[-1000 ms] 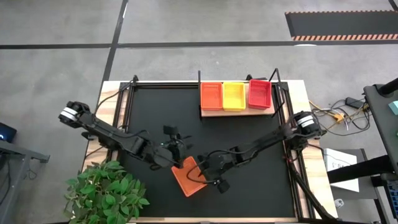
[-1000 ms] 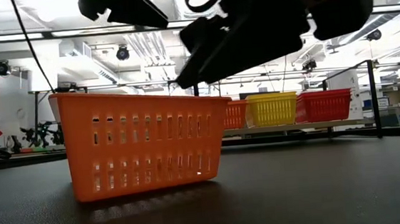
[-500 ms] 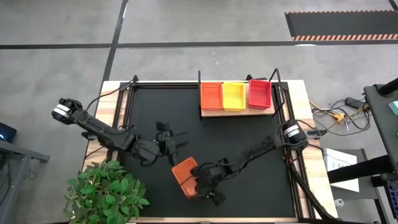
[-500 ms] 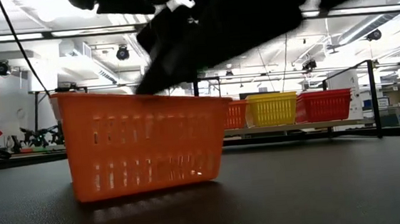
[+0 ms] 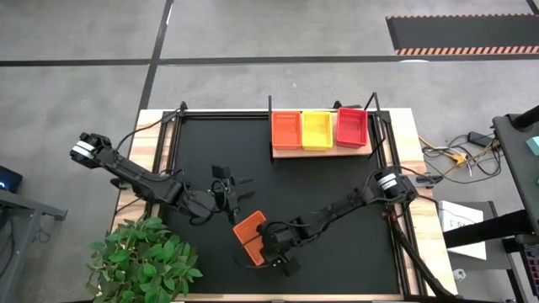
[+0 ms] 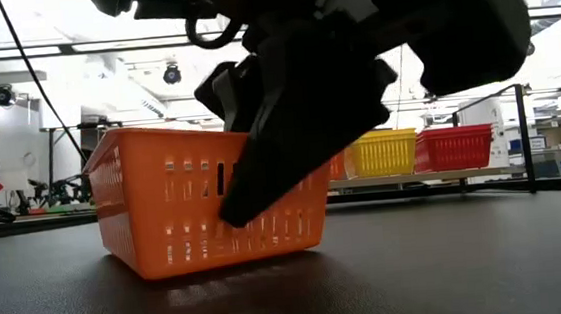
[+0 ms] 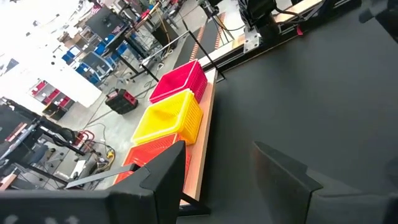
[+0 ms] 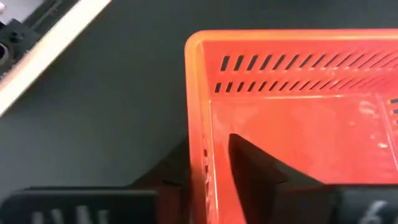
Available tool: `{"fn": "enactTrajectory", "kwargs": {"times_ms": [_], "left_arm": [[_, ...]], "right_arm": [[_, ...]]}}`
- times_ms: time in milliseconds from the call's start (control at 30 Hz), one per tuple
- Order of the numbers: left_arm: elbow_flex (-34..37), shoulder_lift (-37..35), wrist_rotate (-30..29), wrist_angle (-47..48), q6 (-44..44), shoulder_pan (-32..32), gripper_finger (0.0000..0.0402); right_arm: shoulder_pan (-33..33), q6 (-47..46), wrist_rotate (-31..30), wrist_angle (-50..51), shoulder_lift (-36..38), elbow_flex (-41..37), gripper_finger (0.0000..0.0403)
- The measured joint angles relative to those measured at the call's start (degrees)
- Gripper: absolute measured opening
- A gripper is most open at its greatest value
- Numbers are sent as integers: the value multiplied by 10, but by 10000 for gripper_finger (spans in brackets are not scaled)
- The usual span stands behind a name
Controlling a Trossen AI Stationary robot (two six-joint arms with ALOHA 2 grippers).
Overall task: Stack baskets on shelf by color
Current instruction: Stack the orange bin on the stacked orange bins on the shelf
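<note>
High view, from left to right: the left gripper (image 5: 237,189) hovers over the black mat (image 5: 337,194) with its fingers spread and nothing between them, just beside the loose orange basket (image 5: 249,229) lying near the mat's front edge. The right gripper (image 5: 271,246) is down on that basket; the right wrist view shows 1 finger (image 8: 255,165) inside the orange wall and the other outside it, straddling the rim, though whether they are pressing on it yet I cannot tell. Further right and toward the back, the shelf (image 5: 320,151) carries 3 baskets in a row: orange (image 5: 286,129), yellow (image 5: 317,129) and red (image 5: 351,126).

The likeliest trouble is a thin grip on 1 wall: the mesh plastic looks light and springy, so the basket could twist or slip out when lifted. In the low view it already sits slightly askew on the mat. A tilted basket would also catch on the rim of the orange one on the shelf instead of nesting, and the shelf's black posts leave little room for the arm.

The mat is dark, matte and flat, framed by pale wood. A green plant (image 5: 143,257) sits at the table's front left corner. Beyond is an open workshop with bright ceiling lights, grey floor and cables at the right.
</note>
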State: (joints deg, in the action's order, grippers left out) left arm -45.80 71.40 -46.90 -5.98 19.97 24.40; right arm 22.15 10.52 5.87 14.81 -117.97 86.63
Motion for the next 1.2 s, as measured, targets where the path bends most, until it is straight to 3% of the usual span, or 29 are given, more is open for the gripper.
{"fn": "enactTrajectory", "kwargs": {"times_ms": [200,700,933,1200], "left_arm": [[-2,0,0,-1,0,0,168],[-2,-3,0,-1,18,0,168],[-3,-3,0,0,19,0,168],[-3,-3,0,-1,20,0,168]], "right_arm": [[1,17,-1,2,7,1,16],[18,-51,-17,119,111,2,9],[22,-91,-84,241,175,2,9],[11,-106,-248,355,274,1,9]]}}
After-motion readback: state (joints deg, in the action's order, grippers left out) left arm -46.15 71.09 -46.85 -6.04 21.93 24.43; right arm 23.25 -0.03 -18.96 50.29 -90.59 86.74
